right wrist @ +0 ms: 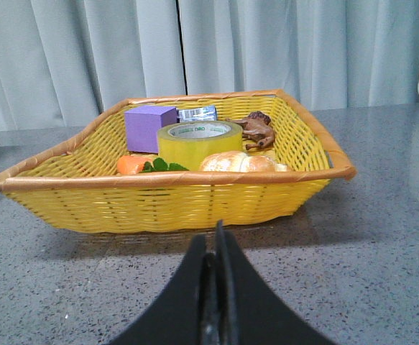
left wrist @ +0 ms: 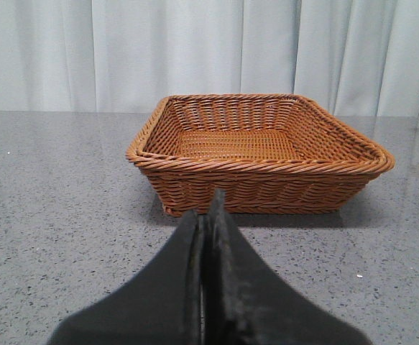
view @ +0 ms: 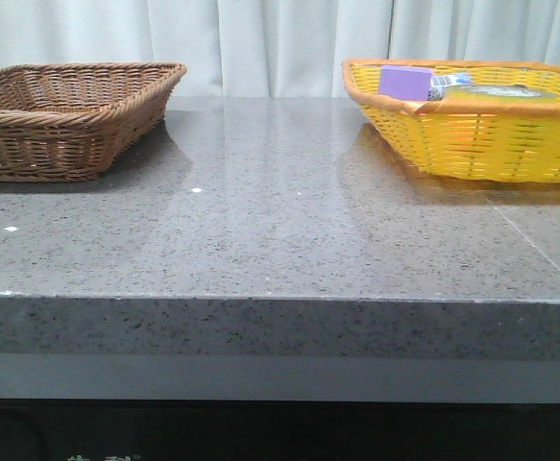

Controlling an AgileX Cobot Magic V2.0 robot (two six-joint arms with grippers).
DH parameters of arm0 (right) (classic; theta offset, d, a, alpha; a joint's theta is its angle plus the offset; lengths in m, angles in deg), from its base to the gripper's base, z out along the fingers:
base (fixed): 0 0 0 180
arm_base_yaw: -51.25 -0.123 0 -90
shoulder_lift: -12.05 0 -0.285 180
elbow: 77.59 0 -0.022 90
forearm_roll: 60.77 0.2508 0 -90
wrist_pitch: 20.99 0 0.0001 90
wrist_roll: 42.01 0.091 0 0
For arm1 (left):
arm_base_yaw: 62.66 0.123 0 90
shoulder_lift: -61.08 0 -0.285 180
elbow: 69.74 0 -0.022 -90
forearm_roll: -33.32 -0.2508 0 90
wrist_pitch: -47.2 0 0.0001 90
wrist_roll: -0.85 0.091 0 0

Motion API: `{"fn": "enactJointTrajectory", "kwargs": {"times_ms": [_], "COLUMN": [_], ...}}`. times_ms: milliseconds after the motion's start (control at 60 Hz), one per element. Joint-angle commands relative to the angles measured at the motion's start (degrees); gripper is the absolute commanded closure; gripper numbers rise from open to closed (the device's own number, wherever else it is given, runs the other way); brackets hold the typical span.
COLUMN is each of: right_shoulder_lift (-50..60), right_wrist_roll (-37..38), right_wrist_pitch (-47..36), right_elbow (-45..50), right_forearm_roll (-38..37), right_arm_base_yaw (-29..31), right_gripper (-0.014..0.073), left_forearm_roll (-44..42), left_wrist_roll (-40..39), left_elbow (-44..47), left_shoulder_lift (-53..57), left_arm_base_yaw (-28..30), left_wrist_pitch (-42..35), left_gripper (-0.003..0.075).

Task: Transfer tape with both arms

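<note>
**Tape ahead of the right arm, both grippers closed**

Black fingers of the right gripper (right wrist: 216, 248) fill the foreground of its wrist view, pressed together and holding nothing. Straight ahead at twelve o'clock sits the yellow basket (right wrist: 195, 198), and inside it the tape (right wrist: 198, 142) lies flat with its core axis upright, the white ring facing up. A purple box (right wrist: 149, 126) stands just behind it toward eleven o'clock, a bread roll (right wrist: 238, 162) just beside it toward four o'clock, an orange carrot-like piece (right wrist: 131, 165) toward eight.

The left gripper (left wrist: 208, 237) is likewise closed and empty, facing the brown basket (left wrist: 259, 162), which holds nothing visible. The right arm is clearly nearer the tape; in my judgement it must open, clear the near rim and come down over the roll.
</note>
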Motion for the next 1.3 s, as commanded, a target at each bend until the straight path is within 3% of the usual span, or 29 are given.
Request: {"fn": "enactJointTrajectory", "kwargs": {"times_ms": [0,617,883,1283], "right_shoulder_lift": [1.54,1.54,1.26,-12.21], "right_wrist_roll": [-0.36,-0.36,-0.41,-0.41], "right_wrist_pitch": [-4.95,-7.16,1.46,17.77], "right_elbow": [-1.57,-1.99,-13.6,-38.74], "right_forearm_roll": [-0.68,-0.68,-0.75,-1.69], "right_arm_base_yaw": [0.02,0.02,0.02,0.02], "right_gripper": [0.0664,0.0664,0.0664,0.0664], "left_forearm_roll": [0.45,0.45,1.11,1.11], "left_wrist_roll": [-0.6,-0.6,-0.6,-0.6], "left_elbow": [2.29,2.29,-6.68,-39.14], "left_shoulder_lift": [1.12,1.12,0.4,-17.23], "left_arm_base_yaw": [-0.07,-0.07,-0.07,-0.07], "left_wrist_pitch": [-4.67,-7.2,-7.67,19.56], "left_gripper": [0.074,0.074,0.074,0.074]}}
